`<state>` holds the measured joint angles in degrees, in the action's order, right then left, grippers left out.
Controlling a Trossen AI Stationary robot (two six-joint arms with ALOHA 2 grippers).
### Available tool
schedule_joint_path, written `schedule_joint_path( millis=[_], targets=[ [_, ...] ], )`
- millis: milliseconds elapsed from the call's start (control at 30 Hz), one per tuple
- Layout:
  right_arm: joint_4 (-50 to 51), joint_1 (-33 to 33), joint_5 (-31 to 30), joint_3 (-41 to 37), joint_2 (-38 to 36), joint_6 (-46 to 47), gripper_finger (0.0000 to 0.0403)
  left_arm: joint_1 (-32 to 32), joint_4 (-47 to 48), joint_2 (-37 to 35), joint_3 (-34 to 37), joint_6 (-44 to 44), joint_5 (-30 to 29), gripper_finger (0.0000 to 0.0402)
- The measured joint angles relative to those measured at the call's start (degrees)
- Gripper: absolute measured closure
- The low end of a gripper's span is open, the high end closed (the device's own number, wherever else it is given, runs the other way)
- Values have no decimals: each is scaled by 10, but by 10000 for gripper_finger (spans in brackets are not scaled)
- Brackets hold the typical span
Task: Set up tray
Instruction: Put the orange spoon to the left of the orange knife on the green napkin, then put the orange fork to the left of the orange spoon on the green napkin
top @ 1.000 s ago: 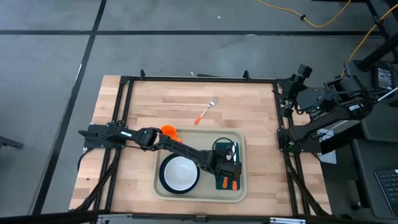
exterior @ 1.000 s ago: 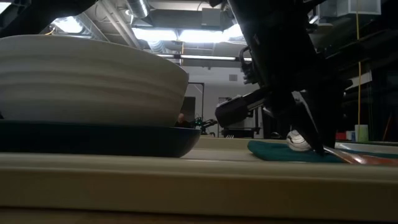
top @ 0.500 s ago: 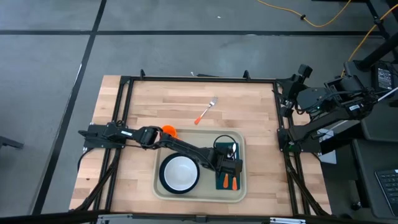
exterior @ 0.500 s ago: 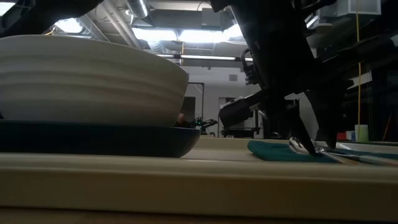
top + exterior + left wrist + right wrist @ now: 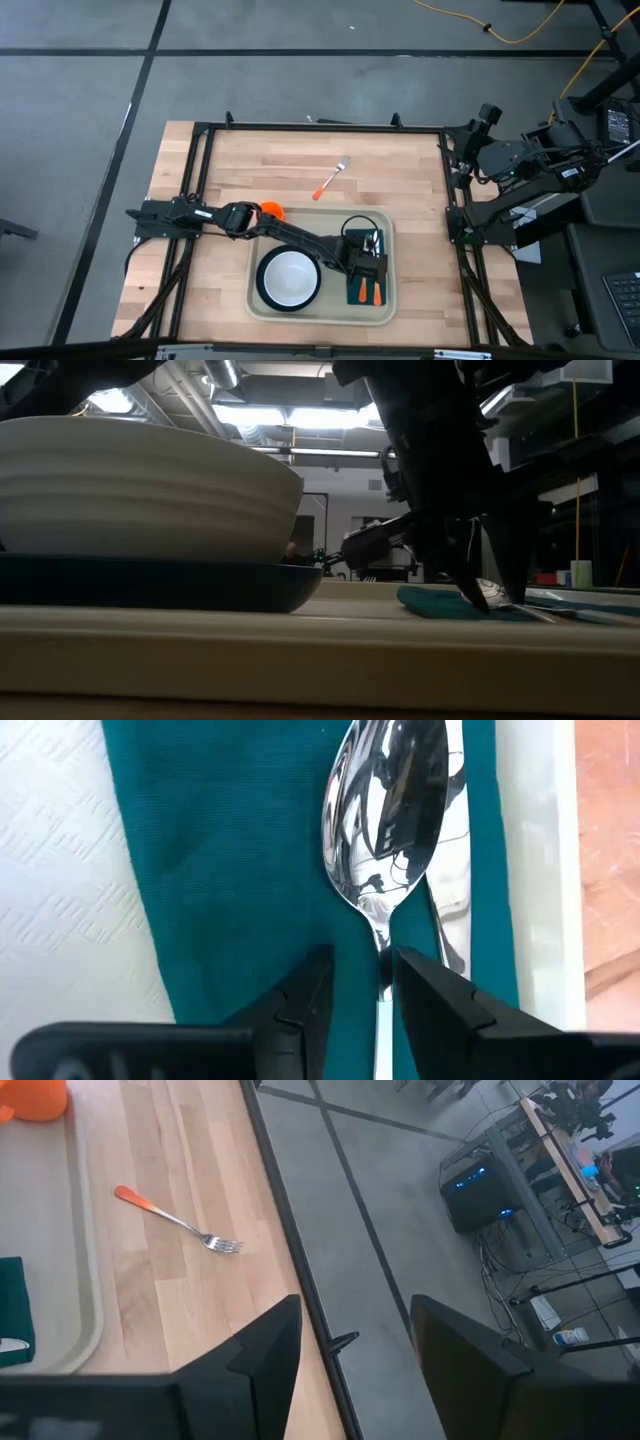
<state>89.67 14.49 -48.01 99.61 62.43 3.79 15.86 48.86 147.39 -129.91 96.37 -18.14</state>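
Observation:
The beige tray (image 5: 320, 312) lies near the table's near edge. It holds a white bowl (image 5: 289, 276) on a dark plate and a teal napkin (image 5: 352, 288). A spoon (image 5: 388, 810) and a knife (image 5: 456, 850) lie side by side on the napkin (image 5: 230, 870), their orange handles (image 5: 371, 295) pointing to the near edge. My left gripper (image 5: 366, 990) hovers low over the napkin, slightly open, one finger on each side of the spoon's neck (image 5: 383, 945). My right gripper (image 5: 355, 1360) waits open beyond the table's right edge. My left gripper comes at the spoon from above, fingers (image 5: 430, 995) astride its neck where bowl meets handle. Teal napkin shows between one finger and the neck. I cannot tell whether the other finger touches the neck. The spoon lies flat on the napkin.
An orange cup (image 5: 271, 211) stands by the tray's far left corner, partly under the left arm. An orange-handled fork (image 5: 331, 179) lies on bare wood beyond the tray, also seen as the fork (image 5: 180, 1220) in the right wrist view. A black frame borders the table.
My left gripper has shifted a little toward the far edge above the napkin. In the low view the spoon's bowl has sunk onto the napkin.

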Motion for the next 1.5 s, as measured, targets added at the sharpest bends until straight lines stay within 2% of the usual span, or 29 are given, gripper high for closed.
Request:
schedule_joint_path(
  millis=[200, 767, 1100, 1333, 1500],
  targets=[
    [0, 0, 0, 0, 0, -3, 210, -5, 3, 0, 0, -14, 4, 298],
    [0, 0, 0, 0, 0, -13, 210, -11, 16, 5, -20, -42, -33, 322],
    [0, 0, 1, 0, 0, -10, 210, -10, 9, 5, -21, -50, -48, 321],
    [0, 0, 1, 0, 0, -9, 210, -10, 41, -13, -23, -68, -63, 314],
    [0, 0, 1, 0, 0, -8, 210, -11, 65, -36, -23, -80, -83, 325]
  ],
)
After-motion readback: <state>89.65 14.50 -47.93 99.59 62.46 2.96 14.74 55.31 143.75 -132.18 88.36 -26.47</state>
